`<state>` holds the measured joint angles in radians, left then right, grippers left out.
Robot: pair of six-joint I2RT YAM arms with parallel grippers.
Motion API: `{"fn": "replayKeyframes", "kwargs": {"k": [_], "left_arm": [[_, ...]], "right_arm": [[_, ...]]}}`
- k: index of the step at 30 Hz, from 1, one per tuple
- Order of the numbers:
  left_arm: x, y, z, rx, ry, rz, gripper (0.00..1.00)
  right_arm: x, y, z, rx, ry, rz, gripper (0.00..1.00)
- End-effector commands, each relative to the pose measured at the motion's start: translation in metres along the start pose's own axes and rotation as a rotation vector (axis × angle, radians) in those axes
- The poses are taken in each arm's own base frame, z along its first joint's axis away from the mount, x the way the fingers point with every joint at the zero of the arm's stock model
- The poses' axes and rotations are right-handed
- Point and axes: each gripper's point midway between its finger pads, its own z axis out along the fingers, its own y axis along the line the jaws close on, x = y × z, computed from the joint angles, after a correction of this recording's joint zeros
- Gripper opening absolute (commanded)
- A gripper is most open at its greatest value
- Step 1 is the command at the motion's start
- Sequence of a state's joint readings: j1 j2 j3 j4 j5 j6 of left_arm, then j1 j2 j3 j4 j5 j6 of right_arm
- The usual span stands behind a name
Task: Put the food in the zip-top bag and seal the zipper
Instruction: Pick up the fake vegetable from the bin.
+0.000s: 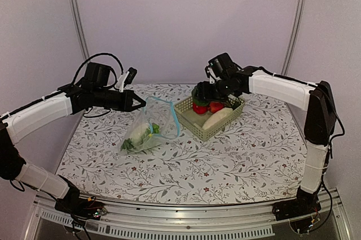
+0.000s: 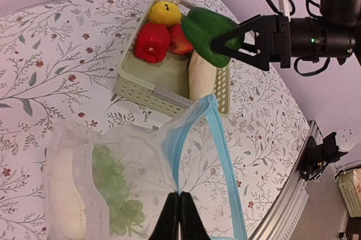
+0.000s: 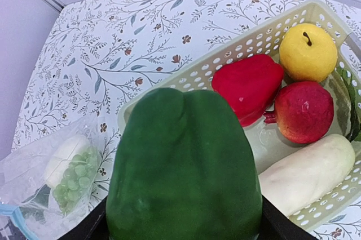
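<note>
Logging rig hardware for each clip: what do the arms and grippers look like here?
The left arm and right arm have white links with black joints and wrists. Thin black cables loop above the left wrist. The left gripper and right gripper are black, with tapering pointed fingers.

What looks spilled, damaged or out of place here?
Nothing stands out. The basket stands upright, the left tool holds the bag up, the right tool holds a green pepper, and no food lies loose on the table.

Top view: high, from the near edge, whole table (image 1: 225, 173) in frame. Left wrist: close over bag (image 2: 113, 161), basket (image 2: 141, 86) upper centre. Right wrist: tight on basket, bag lower left. All three share both.
</note>
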<state>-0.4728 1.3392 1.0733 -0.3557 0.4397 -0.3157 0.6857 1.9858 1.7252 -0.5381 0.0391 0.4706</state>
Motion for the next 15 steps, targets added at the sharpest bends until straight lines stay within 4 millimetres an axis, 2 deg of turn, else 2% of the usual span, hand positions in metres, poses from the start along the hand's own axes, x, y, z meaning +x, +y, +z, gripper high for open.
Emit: {"fn": "replayKeyframes", "kwargs": {"k": [1,7,12,15], "left_arm": [[-0.012,-0.003,-0.009,0.003,-0.048,0.016,0.00],[-0.010,-0.002,-0.005,0.009,-0.042,0.012,0.00],[-0.007,-0.006,-0.003,0.020,-0.034,0.018,0.00],[-0.006,-0.007,-0.001,0.022,-0.029,0.022,0.00]], "right_arm": [[-0.014,0.003,-0.033,-0.026,-0.061,0.012,0.67],[-0.013,0.011,-0.080,-0.088,-0.099,0.004,0.67],[0.001,0.027,-0.118,-0.196,-0.097,-0.021,0.67],[0.010,0.037,-0.133,-0.250,-0.078,-0.038,0.67]]}}
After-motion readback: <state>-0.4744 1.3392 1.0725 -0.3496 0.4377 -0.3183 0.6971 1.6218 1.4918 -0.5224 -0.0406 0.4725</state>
